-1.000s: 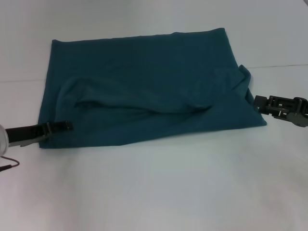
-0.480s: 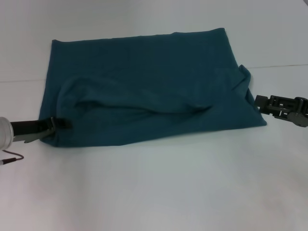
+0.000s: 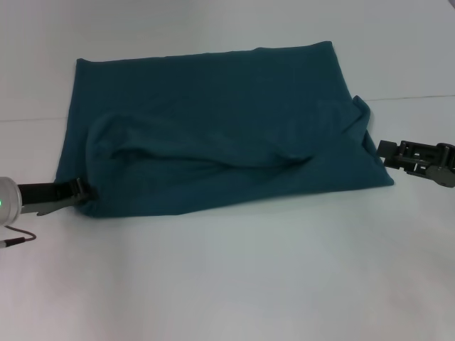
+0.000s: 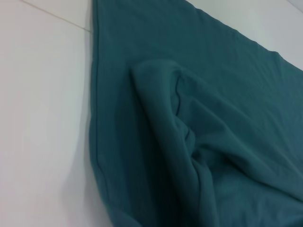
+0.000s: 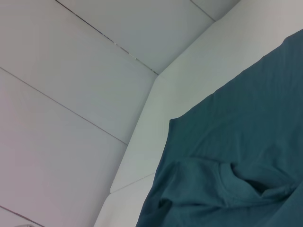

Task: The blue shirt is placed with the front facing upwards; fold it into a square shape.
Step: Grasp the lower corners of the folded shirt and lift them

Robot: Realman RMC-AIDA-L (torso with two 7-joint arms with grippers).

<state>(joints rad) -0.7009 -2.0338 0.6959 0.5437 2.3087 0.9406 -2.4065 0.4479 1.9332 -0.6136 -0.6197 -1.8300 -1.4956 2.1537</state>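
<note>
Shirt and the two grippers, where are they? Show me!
shirt (image 3: 213,106), head view, flat upper middle.
left gripper (image 3: 84,190), head view, tip at shirt's near-left corner.
right gripper (image 3: 387,150), head view, tip.

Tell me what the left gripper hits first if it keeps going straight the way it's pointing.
Most likely the blue shirt: the left gripper points toward the robot's right at the shirt's near left corner and already seems to touch its edge. Depth is hard to judge.

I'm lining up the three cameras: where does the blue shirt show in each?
Head view: the blue shirt lies across the table's middle.
Left wrist view: the blue shirt fills most of the picture.
Right wrist view: the blue shirt fills one corner.
Shared landmark: its bunched fold.
</note>
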